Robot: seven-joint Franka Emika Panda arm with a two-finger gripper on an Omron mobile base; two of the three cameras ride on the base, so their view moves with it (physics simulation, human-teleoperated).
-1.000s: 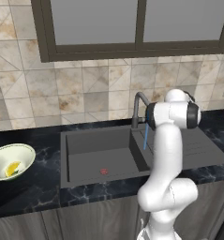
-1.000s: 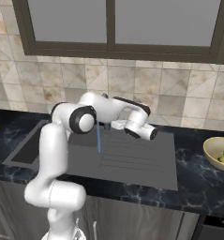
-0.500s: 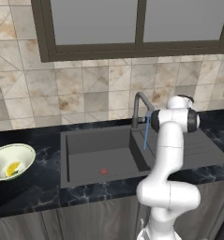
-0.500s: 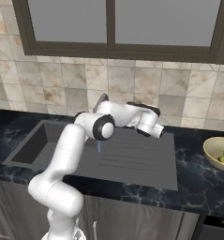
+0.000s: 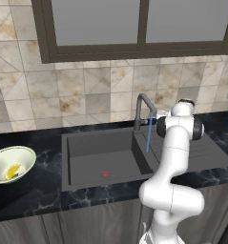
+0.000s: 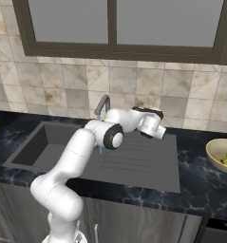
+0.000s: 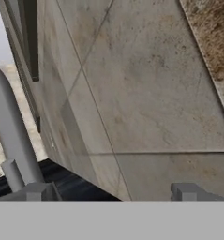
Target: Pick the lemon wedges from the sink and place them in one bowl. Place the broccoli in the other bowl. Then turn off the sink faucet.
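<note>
Here the wide-open, empty end effector (image 7: 113,191) faces the tiled wall, with the sink faucet (image 7: 10,140) just beside one fingertip, water running.

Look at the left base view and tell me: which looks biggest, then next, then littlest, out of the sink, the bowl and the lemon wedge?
1. The sink looks biggest.
2. The bowl comes next, though its left side is cut off by the picture's edge.
3. The lemon wedge inside the bowl is littlest.

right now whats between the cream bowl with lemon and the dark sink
Only bare black marble counter separates the cream-white round bowl from the dark grey recessed sink, in the left base view.
</note>
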